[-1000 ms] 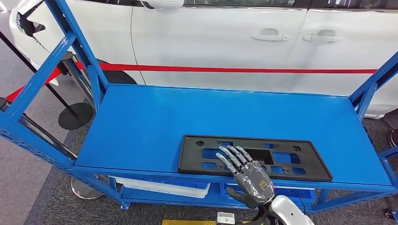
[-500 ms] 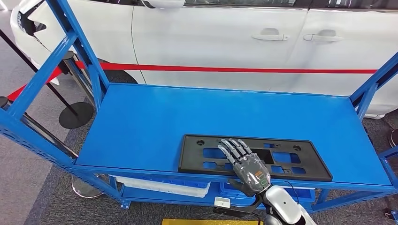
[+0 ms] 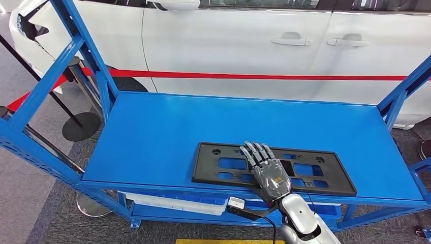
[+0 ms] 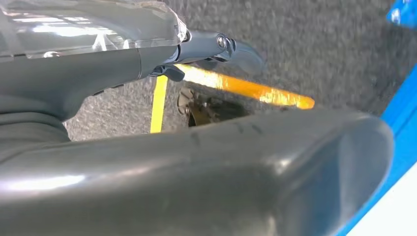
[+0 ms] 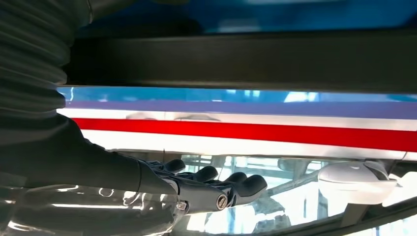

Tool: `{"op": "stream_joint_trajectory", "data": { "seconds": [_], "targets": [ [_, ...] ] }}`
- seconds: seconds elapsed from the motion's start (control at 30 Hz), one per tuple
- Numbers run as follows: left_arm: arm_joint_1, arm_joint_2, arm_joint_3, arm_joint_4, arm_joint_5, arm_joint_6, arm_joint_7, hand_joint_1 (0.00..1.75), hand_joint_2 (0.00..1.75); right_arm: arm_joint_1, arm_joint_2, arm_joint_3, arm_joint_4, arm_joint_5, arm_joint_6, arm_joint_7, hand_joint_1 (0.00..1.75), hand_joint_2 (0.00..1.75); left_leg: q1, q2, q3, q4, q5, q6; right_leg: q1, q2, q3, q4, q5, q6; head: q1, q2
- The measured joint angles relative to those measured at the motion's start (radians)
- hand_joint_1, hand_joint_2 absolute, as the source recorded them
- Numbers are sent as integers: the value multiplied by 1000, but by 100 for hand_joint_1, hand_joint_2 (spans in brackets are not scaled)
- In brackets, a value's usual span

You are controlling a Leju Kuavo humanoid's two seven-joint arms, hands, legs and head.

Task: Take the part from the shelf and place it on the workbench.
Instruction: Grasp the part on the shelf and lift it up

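Above the blue shelf [image 3: 152, 132], lower centre, the right hand [image 3: 269, 173] hovers with straight, slightly spread fingers [image 3: 254, 151] over the black part [image 3: 223, 163], ungrasped; closing comes next.

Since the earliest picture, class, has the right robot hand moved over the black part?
Yes. The right robot hand has moved farther over the black part, away from the shelf's near edge, toward the car.

The flat black plastic part with rectangular cut-outs [image 3: 273, 169] lies on the blue metal shelf [image 3: 203, 132], near its front edge and right of centre. The right hand [image 3: 268, 172] hovers above the part, fingers extended toward the back. Behind the shelf runs a red barrier tape [image 3: 228, 75], and behind that stands a white car [image 3: 244, 35].
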Motion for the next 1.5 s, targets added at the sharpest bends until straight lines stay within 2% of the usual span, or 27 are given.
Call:
{"op": "stream_joint_trajectory", "data": {
  "seconds": [0.07,0.13,0.17,0.2,0.23,0.27,0.33,0.4,0.5,0.57,0.63,0.7,0.73,0.77,0.8,0.83,0.87,0.93,1.07,1.13,1.2,1.23,1.27,1.3,1.4,1.43,1.5],
  "targets": [
    [0,0,0,0,0,0,0,0,0,-4,2,-1,10,1,-1,1,82,175,2,1,0,-4,4,12,-2,-2,-10,31,-20,9,1,0],
    [0,1,0,0,0,0,-1,0,0,-6,3,-3,21,4,0,3,156,175,3,1,-1,-6,7,20,-5,-4,-53,130,-77,18,3,0],
    [0,1,0,0,0,0,-1,0,0,-7,4,-4,28,9,2,6,164,175,2,1,-3,-6,7,22,-6,-4,-84,194,-110,21,4,0],
    [0,1,0,0,0,0,-2,0,0,-7,4,-5,34,15,2,11,165,175,1,1,-4,-5,7,22,-7,-5,-112,251,-133,23,3,0],
    [1,1,0,0,0,0,-2,0,0,-7,4,-5,40,22,2,15,165,175,0,1,-4,-5,7,22,-8,-5,-128,280,-137,23,3,0],
    [2,1,0,0,0,0,-3,0,0,-8,4,-5,46,28,2,19,165,175,-1,1,-4,-5,7,22,-8,-5,-126,272,-120,21,3,0],
    [1,1,0,0,0,0,-5,0,0,-11,4,-5,56,38,0,24,166,175,-3,0,0,-5,7,22,-4,-4,-72,154,-47,8,4,0],
    [-1,-2,0,0,0,-1,-7,0,0,-17,5,-6,63,45,-4,31,165,175,-6,-1,1,-7,7,19,4,-5,-15,32,-2,-9,2,0],
    [-2,-4,0,1,0,-1,-11,0,0,-25,5,-8,73,50,-12,39,164,175,-4,-1,-1,-13,12,5,12,-6,-2,-10,6,-22,1,0],
    [-3,-4,0,1,0,-1,-15,0,0,-28,7,-10,78,50,-19,39,165,175,-5,-1,-2,-5,3,-6,6,-9,9,-33,18,-27,0,0],
    [-3,-4,0,1,0,-1,-18,0,0,-29,8,-11,86,50,-24,39,164,175,-5,0,-34,71,-44,-15,-1,-14,20,-52,29,-31,-1,0],
    [-2,-3,0,1,1,-1,-20,0,0,-30,9,-13,94,48,-30,39,163,175,-1,0,-94,198,-104,-22,-1,-16,17,-51,29,-35,-2,0],
    [-1,-2,1,1,3,-1,-24,0,44,-30,9,-13,97,46,-34,38,161,175,1,0,-115,240,-115,-25,-1,-16,15,-48,27,-34,-2,0],
    [0,-1,1,1,6,-2,-33,0,87,-30,9,-13,100,44,-38,38,160,175,4,0,-120,250,-108,-29,-2,-16,13,-43,25,-32,-2,0],
    [1,0,1,1,9,-3,-47,0,131,-29,10,-14,102,43,-41,37,159,175,6,1,-105,220,-83,-32,-3,-15,12,-37,22,-29,-2,0],
    [0,2,2,1,12,-4,-65,0,175,-29,10,-15,104,41,-43,37,158,175,10,2,-74,157,-47,-36,-5,-13,12,-29,16,-24,-2,0],
    [0,3,2,1,14,-5,-83,0,175,-29,10,-16,105,40,-44,37,157,175,12,1,-41,94,-23,-38,-5,-12,10,-19,10,-17,-2,0],
    [-1,5,2,1,14,-4,-109,0,175,-29,10,-22,106,37,-45,35,157,175,12,-1,-3,17,-4,-29,-3,-8,3,0,0,-5,-3,0],
    [0,6,2,1,4,17,-113,0,175,-29,10,-32,108,29,-47,32,157,175,10,0,-4,10,-3,1,-5,-3,-6,14,-8,12,-3,0],
    [-1,6,2,1,1,24,-111,0,175,-28,10,-36,110,27,-48,31,157,175,12,1,-7,7,2,11,-8,-4,-41,88,-56,20,-2,0],
    [0,7,2,1,0,28,-109,0,175,-28,10,-37,114,26,-51,26,157,175,10,2,-12,7,4,14,-9,-5,-107,220,-118,27,-1,0],
    [1,7,2,1,0,32,-108,0,175,-27,10,-38,116,25,-54,22,157,175,9,2,-14,7,4,15,-9,-5,-132,270,-132,27,-1,0],
    [1,7,2,1,1,35,-109,0,175,-27,11,-39,117,23,-57,18,157,175,8,1,-14,7,4,15,-9,-5,-142,287,-126,26,-1,0],
    [1,7,2,1,3,37,-112,0,175,-26,11,-39,117,22,-60,16,157,175,6,1,-12,7,4,15,-8,-5,-133,266,-103,22,-1,0],
    [0,5,2,1,9,37,-123,0,175,-28,11,-42,117,20,-64,14,157,175,3,-1,-8,6,4,13,3,-5,-42,72,-6,-6,-2,0],
    [-1,4,2,1,9,37,-125,0,175,-29,11,-43,117,20,-64,14,157,175,3,-1,-9,5,4,10,8,-6,-23,27,6,-14,-2,0],
    [-1,2,2,2,11,37,-126,0,175,-29,11,-45,117,20,-66,13,157,175,4,-1,-10,1,7,0,13,-8,-14,3,8,-23,-2,0]
  ]
}}
